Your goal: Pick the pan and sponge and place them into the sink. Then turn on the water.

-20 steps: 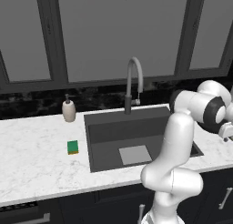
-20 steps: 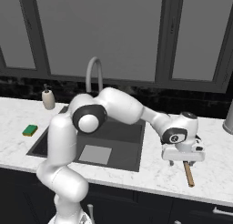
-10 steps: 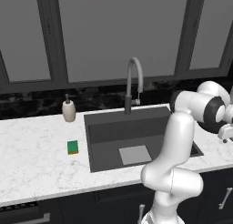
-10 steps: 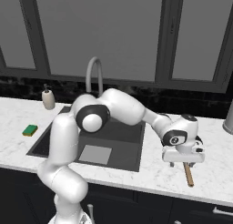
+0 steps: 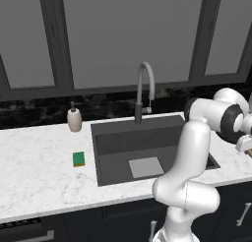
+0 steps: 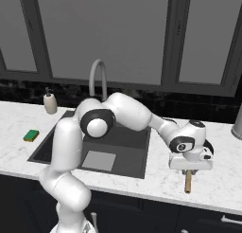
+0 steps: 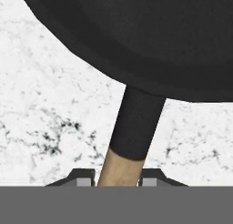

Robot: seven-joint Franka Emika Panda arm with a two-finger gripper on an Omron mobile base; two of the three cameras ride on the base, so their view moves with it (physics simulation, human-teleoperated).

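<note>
gripping the pan [image 7: 136,36] by its wooden handle [image 7: 119,170], the gripper [image 7: 117,176] risks slippage if the heavy bowl tips.

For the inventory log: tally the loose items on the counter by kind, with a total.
Pan, black with a wooden handle: 1
Sponge, green: 1
Soap dispenser, beige: 1
Canister, grey: 1
Total: 4

Black pan [image 7: 150,36] on counter, sponge [image 5: 78,159] left of sink [image 5: 118,137]
</note>
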